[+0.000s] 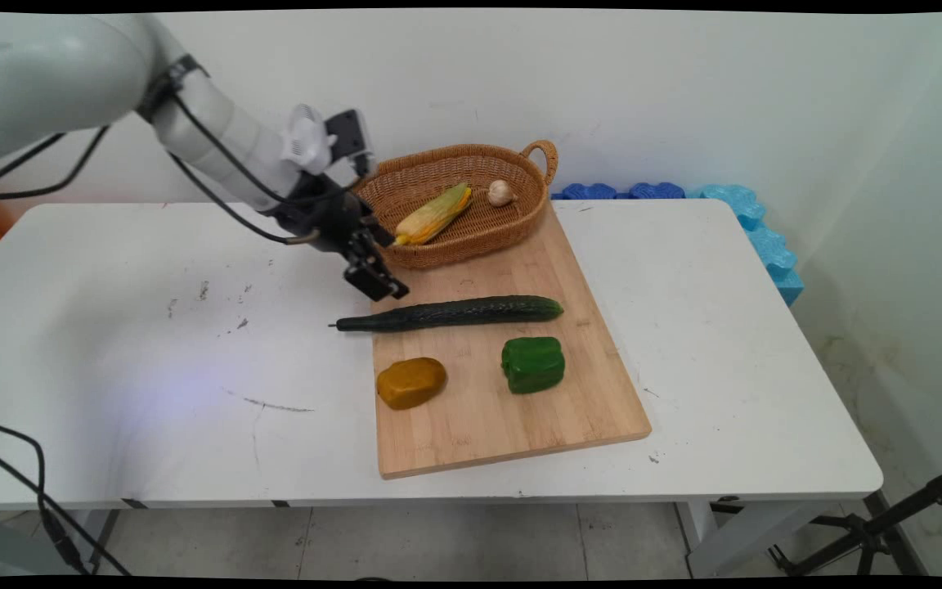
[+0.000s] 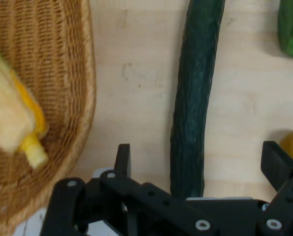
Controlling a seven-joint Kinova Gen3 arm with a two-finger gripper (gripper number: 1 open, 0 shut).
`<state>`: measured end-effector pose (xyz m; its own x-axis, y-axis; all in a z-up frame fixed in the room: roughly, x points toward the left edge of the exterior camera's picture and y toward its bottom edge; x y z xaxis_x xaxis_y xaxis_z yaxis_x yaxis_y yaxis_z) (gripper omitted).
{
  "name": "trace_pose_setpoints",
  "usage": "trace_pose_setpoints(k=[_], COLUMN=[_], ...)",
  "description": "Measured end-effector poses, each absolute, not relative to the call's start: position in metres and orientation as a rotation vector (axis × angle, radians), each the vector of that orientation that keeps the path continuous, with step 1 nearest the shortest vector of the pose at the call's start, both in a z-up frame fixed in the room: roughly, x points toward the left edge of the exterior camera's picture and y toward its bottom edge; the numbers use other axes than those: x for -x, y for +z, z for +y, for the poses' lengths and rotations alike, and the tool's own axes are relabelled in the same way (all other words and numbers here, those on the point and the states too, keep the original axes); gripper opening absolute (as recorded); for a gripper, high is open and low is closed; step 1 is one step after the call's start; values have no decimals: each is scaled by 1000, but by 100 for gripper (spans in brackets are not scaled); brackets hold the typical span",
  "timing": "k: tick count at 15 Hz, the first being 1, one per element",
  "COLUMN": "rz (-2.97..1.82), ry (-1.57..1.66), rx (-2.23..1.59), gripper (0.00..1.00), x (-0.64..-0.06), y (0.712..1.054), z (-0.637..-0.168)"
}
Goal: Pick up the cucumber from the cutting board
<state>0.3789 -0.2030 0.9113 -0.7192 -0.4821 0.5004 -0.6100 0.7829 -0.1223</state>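
The end effector [image 1: 377, 276] is moving well above the stem end of the cucumber [image 1: 450, 313], fingers spread wide and holding nothing; in the hand view the two fingertips [image 2: 122, 158] stand well apart with the cucumber [image 2: 193, 103] running up between them. That cucumber lies across the cutting board [image 1: 504, 409], its thin tip poking off the board's left edge over the table [image 1: 152, 368]. Here's the risk as I read it: the fingers are high over the cucumber's end rather than its middle, so a grip there could let the long body droop or swing, and a smooth, curved skin may slip between the pads. The basket [image 1: 446, 245] is just beside the left finger, with the corn [image 1: 434, 214] and a garlic bulb [image 1: 501, 192] inside, so a sideways drift could clip its woven rim and shove it. The green pepper [image 1: 533, 365] and the brownish-yellow lump [image 1: 411, 382] lie on the board's near side, apart from the cucumber and out of harm's way for now. The arm reaches in from the upper left, sloping down to the right, wrist angled so the fingers point down and forward at the board, black cables trailing beneath it.
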Motion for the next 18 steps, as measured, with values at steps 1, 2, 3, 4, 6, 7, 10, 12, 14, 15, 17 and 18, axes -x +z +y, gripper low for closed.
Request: trace_pose_setpoints(k=[1,2,3,4,6,7,10,12,14,15,17,18], rz=[-2529,-2533,-2538,-2546,-2561,-2568,-2591,-2605,-2618,-2624,-2635,-2640], ry=[390,391,393,393,391,390,383,379,376,375,374,373], rx=[-815,-811,-806,-797,-781,-774,-753,-740,-725,-718,-705,-700], gripper=[100,100,100,100,100,100,100,100,100,100,100,100], x=[-372,-368,-362,-355,-343,-338,-324,-317,-311,-308,-304,-302], y=[908,905,902,897,887,883,870,863,858,855,850,848], z=[-207,-209,-213,-217,-224,-227,-235,-240,-243,-245,-248,-250])
